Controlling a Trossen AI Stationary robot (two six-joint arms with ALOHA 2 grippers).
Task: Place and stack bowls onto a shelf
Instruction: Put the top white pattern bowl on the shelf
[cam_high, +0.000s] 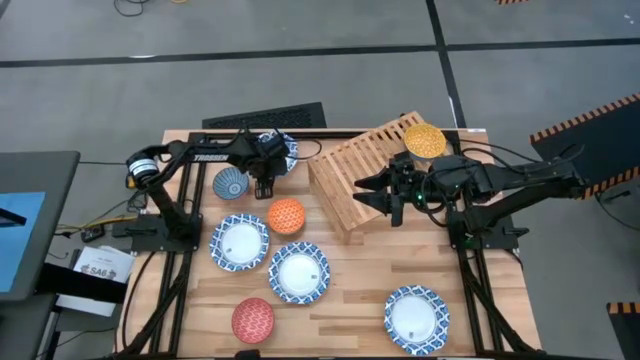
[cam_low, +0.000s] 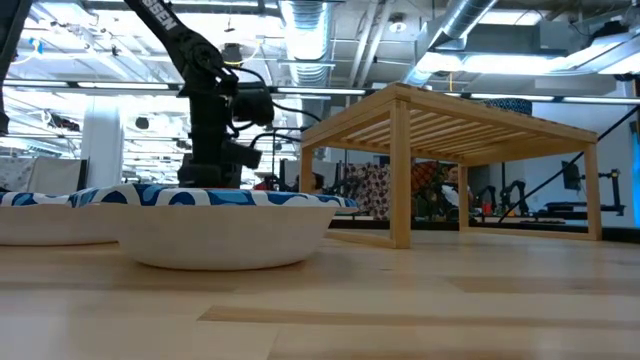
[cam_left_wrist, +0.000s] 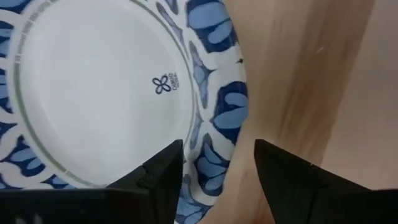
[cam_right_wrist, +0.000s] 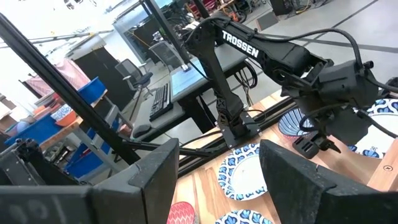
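A wide bowl (cam_left_wrist: 93, 93) with a blue-and-white rim and white centre rests on the table at the far left; in the high view only its edge (cam_high: 290, 150) shows past my left arm. My left gripper (cam_left_wrist: 219, 144) points steeply down over it, open, one finger above the white inside and the other above the wood outside the rim; it also shows in the high view (cam_high: 264, 188). My right gripper (cam_high: 385, 195) hangs open and level above the slatted shelf (cam_high: 365, 175), nothing between its fingers. A yellow bowl (cam_high: 425, 140) sits on the shelf's far right end.
On the table are a small blue-grey bowl (cam_high: 231, 183), an orange bowl (cam_high: 286, 216), a red bowl (cam_high: 253, 320) and three wide blue-and-white bowls (cam_high: 240, 242) (cam_high: 298, 272) (cam_high: 416, 316). A black panel lies beyond the table's far edge.
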